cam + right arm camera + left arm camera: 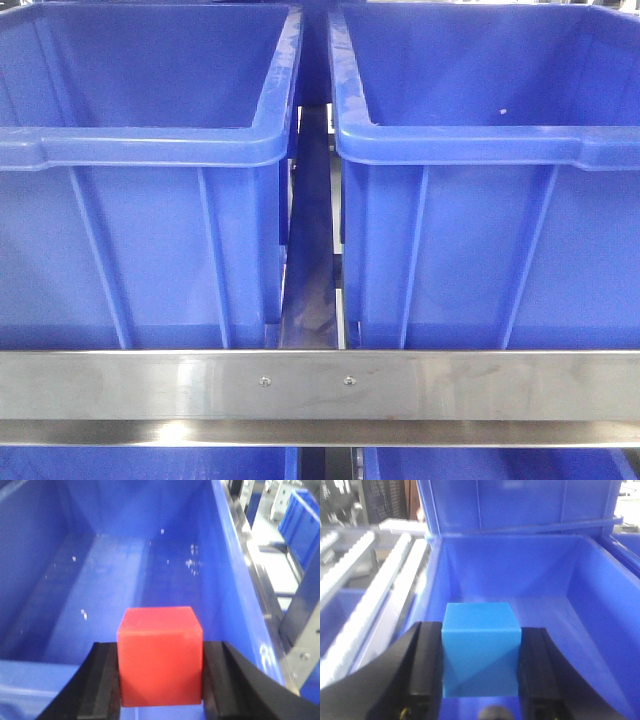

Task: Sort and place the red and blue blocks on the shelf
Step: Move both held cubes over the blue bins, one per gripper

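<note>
Two end effectors: each was closed part-way onto a cube, with the pads flat against opposite faces.
Left end effector (481,662): gripped the blue block (480,650) between its black fingers (427,665), with the inside of a blue bin (600,605) behind it.
Right end effector (160,667): gripped the red block (160,655) the same way, in front of the pale-flecked floor of a second blue bin (75,595).
Shelf (320,385): its steel front rail crossed the front view with two screws (265,380) at mid-rail. Behind it, a left bin (150,150) and a right bin (480,145) stood side by side with a narrow gap between them.
Hidden: in the front view the bin floors lay behind their walls. Which wrist view matched which bin could not be told.
Cut off: both end effectors ran off the lower frame edge. The left side of the left wrist view was blurred.
</note>
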{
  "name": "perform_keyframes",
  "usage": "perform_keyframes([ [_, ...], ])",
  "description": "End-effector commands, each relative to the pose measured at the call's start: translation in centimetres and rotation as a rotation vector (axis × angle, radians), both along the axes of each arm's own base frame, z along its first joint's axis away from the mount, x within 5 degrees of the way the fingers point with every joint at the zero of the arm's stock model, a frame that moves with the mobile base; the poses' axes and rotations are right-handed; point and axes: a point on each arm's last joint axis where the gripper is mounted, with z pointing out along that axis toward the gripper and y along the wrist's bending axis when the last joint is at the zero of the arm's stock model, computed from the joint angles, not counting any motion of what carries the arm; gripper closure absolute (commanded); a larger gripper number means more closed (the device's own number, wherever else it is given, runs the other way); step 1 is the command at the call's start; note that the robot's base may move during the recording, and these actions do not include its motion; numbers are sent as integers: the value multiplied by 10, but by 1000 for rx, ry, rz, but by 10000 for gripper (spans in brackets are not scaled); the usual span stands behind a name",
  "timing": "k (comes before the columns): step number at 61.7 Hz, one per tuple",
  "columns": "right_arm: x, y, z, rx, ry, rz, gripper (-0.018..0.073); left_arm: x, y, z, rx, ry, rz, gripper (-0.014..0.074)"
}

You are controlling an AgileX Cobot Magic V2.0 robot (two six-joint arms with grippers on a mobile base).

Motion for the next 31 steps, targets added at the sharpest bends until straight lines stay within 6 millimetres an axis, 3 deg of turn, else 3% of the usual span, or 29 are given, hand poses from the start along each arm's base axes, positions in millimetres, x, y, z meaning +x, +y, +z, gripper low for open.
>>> perform_keyframes([
  [1, 1, 0, 23, -1, -155, 2, 228, 0, 1, 14, -48, -70, 11, 473],
  [14, 12, 6, 43, 2, -150, 54, 228, 1, -1, 16, -49, -40, -4, 473],
  [22, 32, 16, 52, 3, -116, 113, 228, 10, -8, 20, -48, -12, -59, 473],
  [31, 57, 26, 49, -2, -60, 148, 228, 26, -19, 18, -30, 14, -125, 473],
])
